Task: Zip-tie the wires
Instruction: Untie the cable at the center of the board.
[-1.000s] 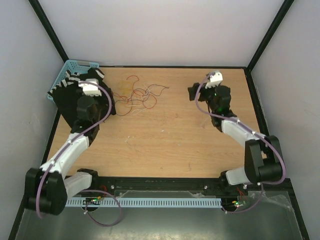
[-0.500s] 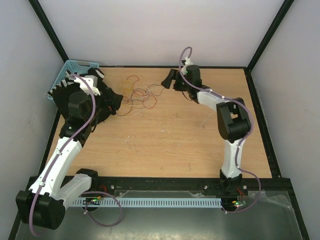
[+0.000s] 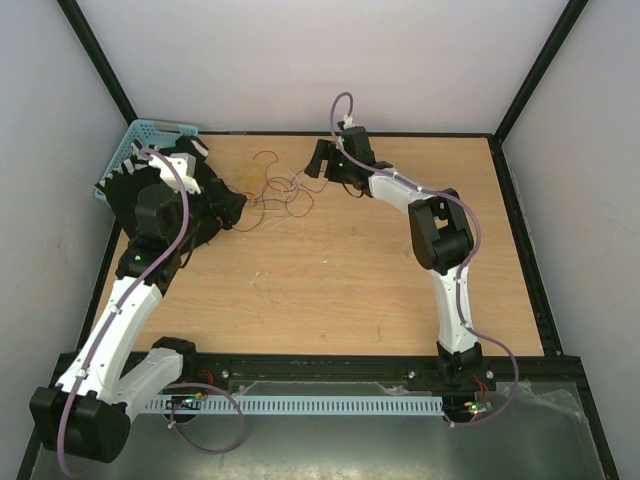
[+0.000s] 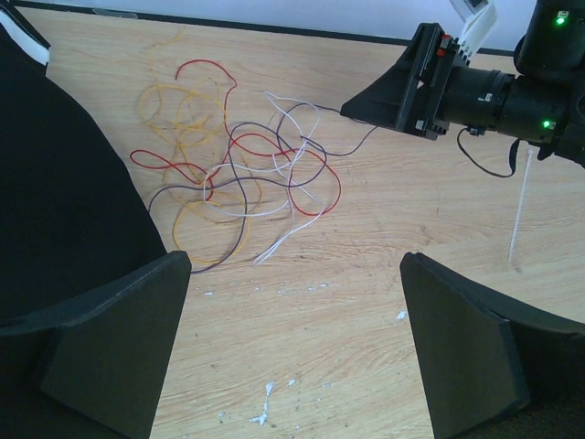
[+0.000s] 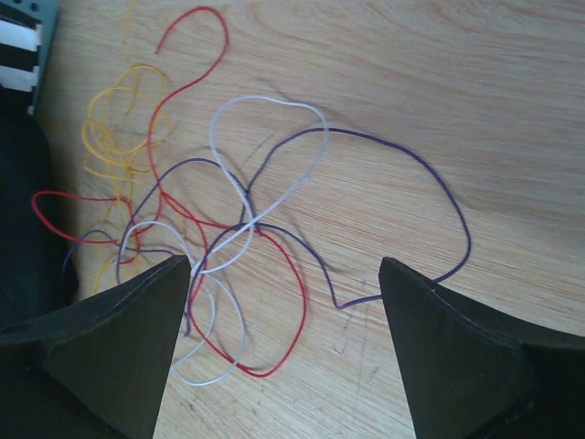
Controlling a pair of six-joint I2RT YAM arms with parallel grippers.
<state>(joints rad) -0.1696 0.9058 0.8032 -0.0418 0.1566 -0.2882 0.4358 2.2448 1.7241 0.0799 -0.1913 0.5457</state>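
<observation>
- A loose tangle of red, yellow, white and purple wires lies flat on the wooden desk, toward its far side.
- The left arm stretches forward from its base and its wrist bends toward the wires.
- The left fingers sit just beside the left end of the wires. They are spread wide and hold nothing.
- The right arm reaches far forward and across, with its forearm angled toward the wires from their right.
- The right fingers hang over the far right end of the wires, pointing down at them. They are spread wide and empty.
- A thin white strip lies on the desk to the right of the wires, well apart from them.
- A blue basket stands to the left of the wires, beyond the left arm.
</observation>
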